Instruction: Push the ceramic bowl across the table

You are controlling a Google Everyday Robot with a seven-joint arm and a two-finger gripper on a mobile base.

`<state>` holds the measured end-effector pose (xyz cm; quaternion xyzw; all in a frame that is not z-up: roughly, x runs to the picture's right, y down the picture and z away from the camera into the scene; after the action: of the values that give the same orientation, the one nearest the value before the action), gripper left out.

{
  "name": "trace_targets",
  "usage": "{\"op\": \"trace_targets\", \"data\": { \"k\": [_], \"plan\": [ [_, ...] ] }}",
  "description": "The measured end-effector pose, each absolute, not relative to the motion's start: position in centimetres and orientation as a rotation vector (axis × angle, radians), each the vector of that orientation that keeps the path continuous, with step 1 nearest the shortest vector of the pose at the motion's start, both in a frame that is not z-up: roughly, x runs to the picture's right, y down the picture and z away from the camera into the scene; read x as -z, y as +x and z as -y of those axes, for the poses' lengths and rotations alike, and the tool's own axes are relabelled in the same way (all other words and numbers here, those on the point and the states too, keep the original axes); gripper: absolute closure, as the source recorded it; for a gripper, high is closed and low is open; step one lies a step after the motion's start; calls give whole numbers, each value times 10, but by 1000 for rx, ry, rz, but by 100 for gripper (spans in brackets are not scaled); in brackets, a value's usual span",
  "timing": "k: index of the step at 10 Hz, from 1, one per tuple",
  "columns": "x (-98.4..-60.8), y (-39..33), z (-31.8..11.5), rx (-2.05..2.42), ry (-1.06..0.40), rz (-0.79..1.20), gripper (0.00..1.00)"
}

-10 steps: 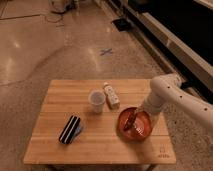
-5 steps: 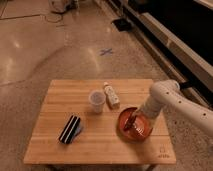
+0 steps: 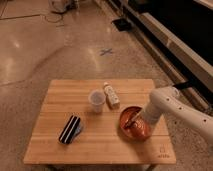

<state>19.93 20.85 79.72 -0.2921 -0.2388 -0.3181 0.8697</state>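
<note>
The ceramic bowl [image 3: 134, 124] is round, glossy orange-red with a darker inside, and sits on the right part of the light wood table [image 3: 100, 142]. My white arm comes in from the right and bends down to the bowl. My gripper [image 3: 134, 120] reaches into the bowl from its right side, with its tips over the bowl's inside. The table's dark logo mark [image 3: 162, 151] shows near the front right corner.
A translucent whitish cup [image 3: 96, 101] stands near the table's middle, left of the bowl. A small bottle [image 3: 111, 95] lies beside it. A dark striped object [image 3: 70, 129] lies at the front left. A blue cross mark [image 3: 106, 51] is on the floor beyond.
My arm has drawn in and dropped lower over the bowl's right side. The bowl has not moved on the table.
</note>
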Motion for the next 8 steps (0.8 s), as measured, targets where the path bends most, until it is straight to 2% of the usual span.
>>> {"op": "trace_targets", "data": {
  "k": [8],
  "plan": [
    [-753, 188, -257, 761, -692, 587, 31]
  ]
}}
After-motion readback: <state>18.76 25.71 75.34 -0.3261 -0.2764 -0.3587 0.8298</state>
